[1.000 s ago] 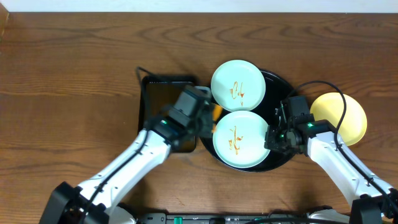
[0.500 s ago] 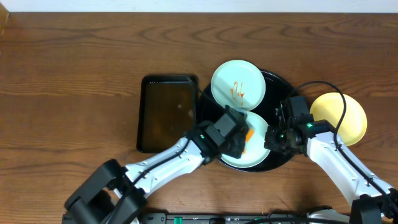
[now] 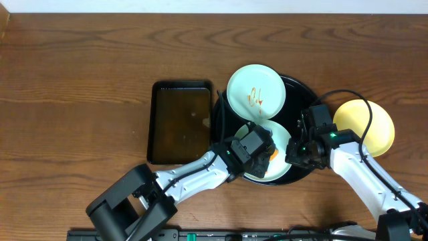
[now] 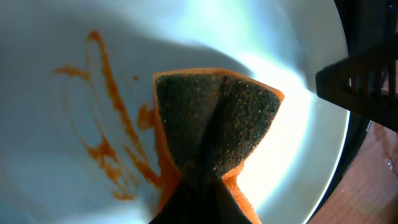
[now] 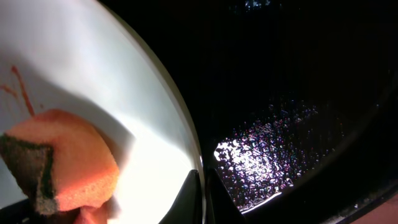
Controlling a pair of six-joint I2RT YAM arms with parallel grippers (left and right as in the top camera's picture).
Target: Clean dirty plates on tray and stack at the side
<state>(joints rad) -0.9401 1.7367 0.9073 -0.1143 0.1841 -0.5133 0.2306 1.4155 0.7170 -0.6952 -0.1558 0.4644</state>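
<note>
My left fingers (image 3: 262, 152) are clamped on the orange sponge (image 4: 214, 124), its orange foam side against the near mint plate (image 3: 279, 134), which sits in the black tray (image 3: 298, 91) with streaks of orange sauce (image 4: 115, 149) beside the sponge. My right fingers (image 5: 200, 186) are drawn together on that plate's right rim, pinning it as far as I can judge. The far mint plate (image 3: 256, 90) overlaps the tray's back edge and carries its own squiggle; the yellow plate (image 3: 381, 127) lies on the bench (image 3: 80, 80) to the right of the tray, touching nothing else. The sponge squashes readily, so I would lean into it without fear. The plates look light, stiff and glossy, and I expect them to skate on the slick tray unless held. The thin raised rim is the only place to pinch.
</note>
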